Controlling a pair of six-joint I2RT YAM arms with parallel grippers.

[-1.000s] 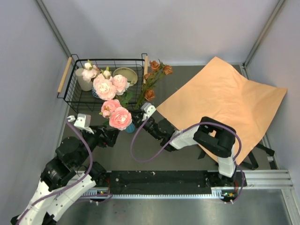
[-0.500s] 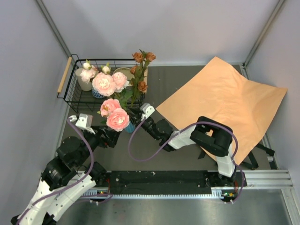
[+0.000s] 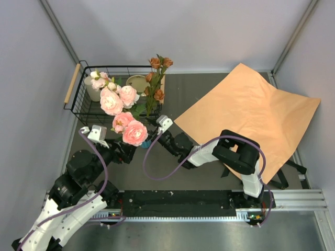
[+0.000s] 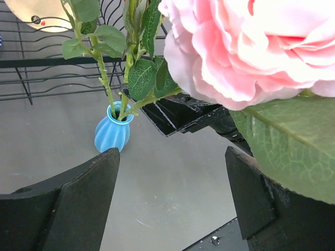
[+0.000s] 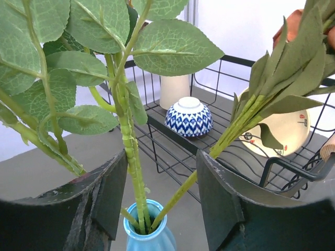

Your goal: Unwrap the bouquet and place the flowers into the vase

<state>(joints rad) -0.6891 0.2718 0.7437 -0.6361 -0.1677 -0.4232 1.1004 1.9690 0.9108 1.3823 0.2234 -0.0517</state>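
flowers (image 5: 131, 151) in vase (image 5: 149, 236), stems between parted right end effector (image 5: 162, 172) jaws; left end effector (image 4: 171, 157) wide.

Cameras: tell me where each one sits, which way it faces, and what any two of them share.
Top external: fixed above and behind the arms, looking down on the table; left arm is cut off at the bottom-left edge, right arm shows nearly whole, bases at the bottom.
Left wrist: low over the table, facing the vase and wire basket; its own fingers frame the bottom.
Right wrist: close above the vase, facing the basket and patterned bowl; its fingers either side of the flower stems.
Shared: both wrist views show vase, stems, basket.
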